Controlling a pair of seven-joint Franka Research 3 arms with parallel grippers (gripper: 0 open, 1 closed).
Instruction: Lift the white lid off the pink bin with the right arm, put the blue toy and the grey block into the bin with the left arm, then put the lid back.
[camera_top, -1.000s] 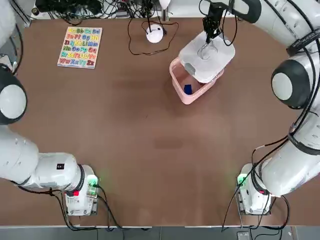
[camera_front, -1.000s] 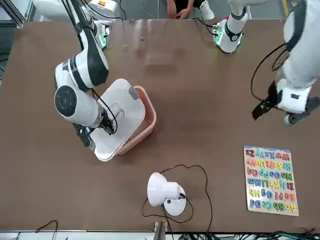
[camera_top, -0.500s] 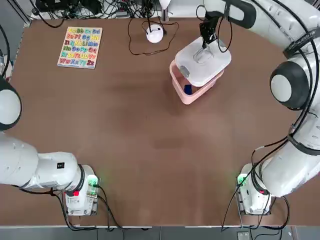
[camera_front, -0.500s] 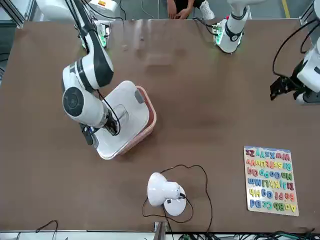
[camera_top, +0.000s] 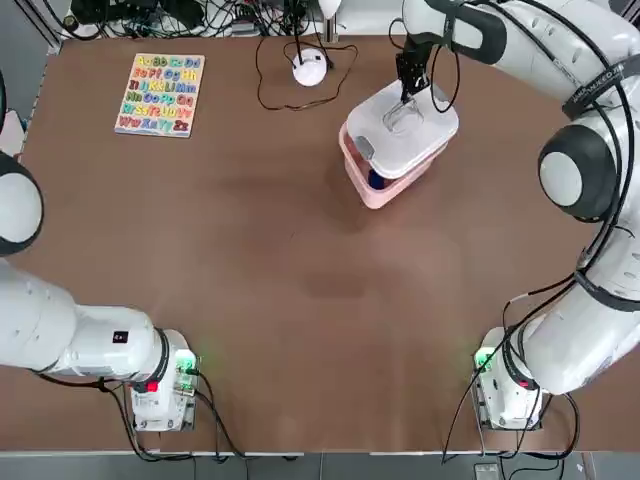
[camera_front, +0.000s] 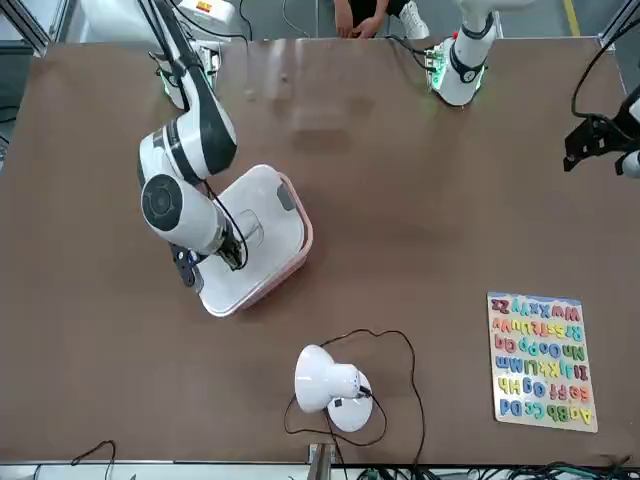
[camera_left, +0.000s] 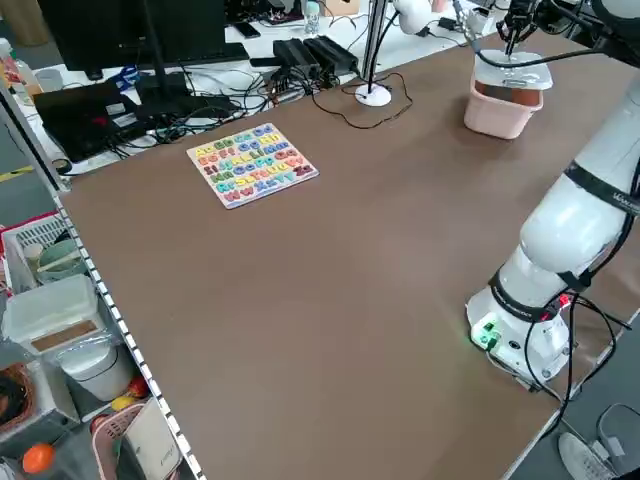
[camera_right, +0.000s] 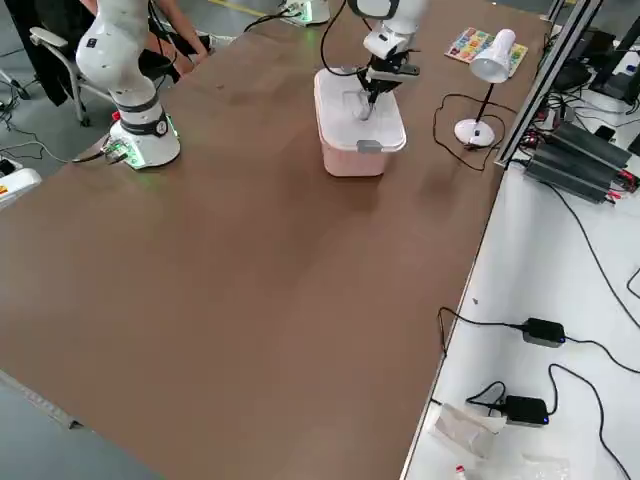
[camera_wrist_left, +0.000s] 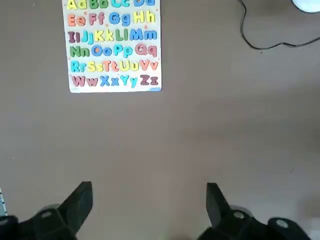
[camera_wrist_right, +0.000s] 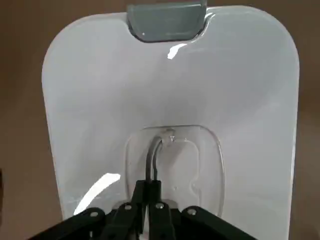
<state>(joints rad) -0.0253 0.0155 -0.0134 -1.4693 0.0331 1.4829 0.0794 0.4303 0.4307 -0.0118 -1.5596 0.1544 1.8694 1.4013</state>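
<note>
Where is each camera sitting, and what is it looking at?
Top view: overhead, looking down at the pink bin; both arms show.
Front view: across the table, facing the robot; both arms show.
Left side view: raised at the robot's left, looking diagonally down; an arm's base shows.
Right side view: raised at its right, looking diagonally down; both arms show.
Left wrist view: on the left arm, facing its open jaws and the letter board.
Right wrist view: on the right arm, facing its shut jaws and the white lid.
Top and front views share the lid.
</note>
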